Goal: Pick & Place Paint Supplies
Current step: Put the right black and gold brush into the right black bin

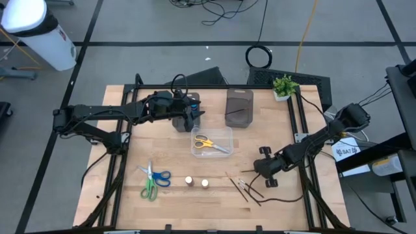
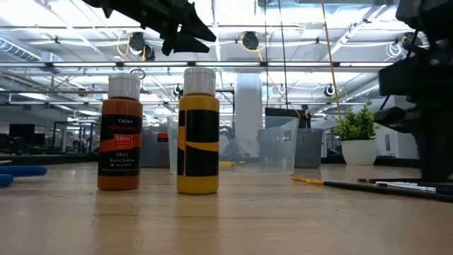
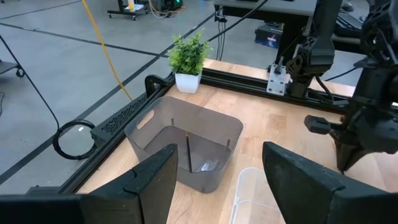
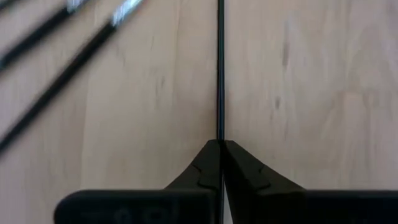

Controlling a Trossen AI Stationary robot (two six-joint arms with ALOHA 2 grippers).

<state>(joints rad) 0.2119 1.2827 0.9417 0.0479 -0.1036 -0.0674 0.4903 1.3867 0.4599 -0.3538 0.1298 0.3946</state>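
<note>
My right gripper (image 1: pixel 255 175) is down at the table's near right, shut on a thin dark brush (image 4: pixel 219 74). Three more brushes (image 4: pixel 68 37) lie flat on the wood beside it. Two paint bottles (image 1: pixel 188 181) (image 1: pixel 205 184) stand upright near the front edge; in the low view one is brown (image 2: pixel 119 134) and one yellow (image 2: pixel 198 134). Green and blue scissors (image 1: pixel 153 179) lie at the near left. Yellow scissors (image 1: pixel 207 143) lie in the clear box (image 1: pixel 224 132). My left gripper (image 3: pixel 217 180) hovers open above the table's far middle, with nothing between its fingers. My right gripper pinches the brush's thin shaft (image 4: pixel 219 134) between its two fingertips (image 4: pixel 239 163), coming steeply from above. The shaft runs straight on from the seam between the fingers and seems to lie on the wood. The fingers hide the part behind them.
A grey tray (image 1: pixel 239 107) at the far middle holds one brush (image 3: pixel 188 152). A small potted plant (image 1: pixel 285 86) stands at the far right corner. Black frame rails (image 1: pixel 300 130) run along the table's sides. Bare wood lies between the bottles and the brushes.
</note>
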